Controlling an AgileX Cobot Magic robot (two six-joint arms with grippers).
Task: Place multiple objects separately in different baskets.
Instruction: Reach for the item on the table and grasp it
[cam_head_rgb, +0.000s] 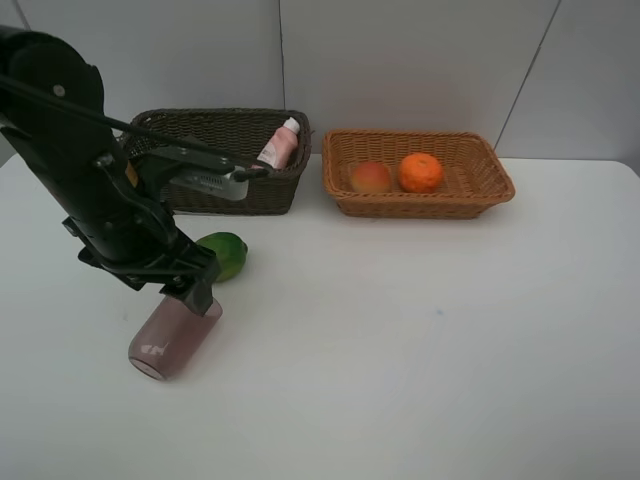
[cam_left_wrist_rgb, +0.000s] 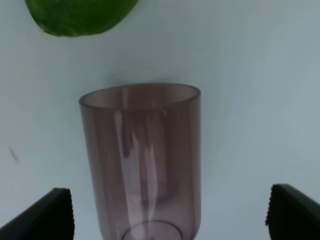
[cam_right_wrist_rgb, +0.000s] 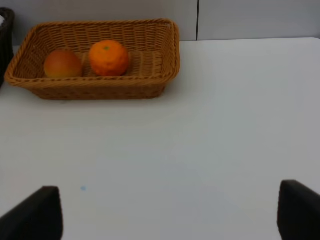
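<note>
A translucent purple cup (cam_head_rgb: 175, 337) lies on its side on the white table at the front left. My left gripper (cam_head_rgb: 196, 293) hangs open just over it; in the left wrist view the cup (cam_left_wrist_rgb: 142, 160) sits between the two black fingertips (cam_left_wrist_rgb: 54, 216), untouched. A green round fruit (cam_head_rgb: 226, 255) rests beside the arm, a little behind the cup. The dark brown basket (cam_head_rgb: 255, 195) holds a pink white-capped bottle (cam_head_rgb: 280, 146). The light tan basket (cam_head_rgb: 480, 196) holds a peach-like fruit (cam_head_rgb: 371, 177) and an orange (cam_head_rgb: 421, 172). My right gripper (cam_right_wrist_rgb: 170, 215) is open over bare table, facing the tan basket (cam_right_wrist_rgb: 100, 90).
The two baskets stand side by side at the back, against a pale wall. The left arm's black links cover the table's left side and part of the dark basket. The white tabletop (cam_head_rgb: 420, 340) stretches in front of the baskets.
</note>
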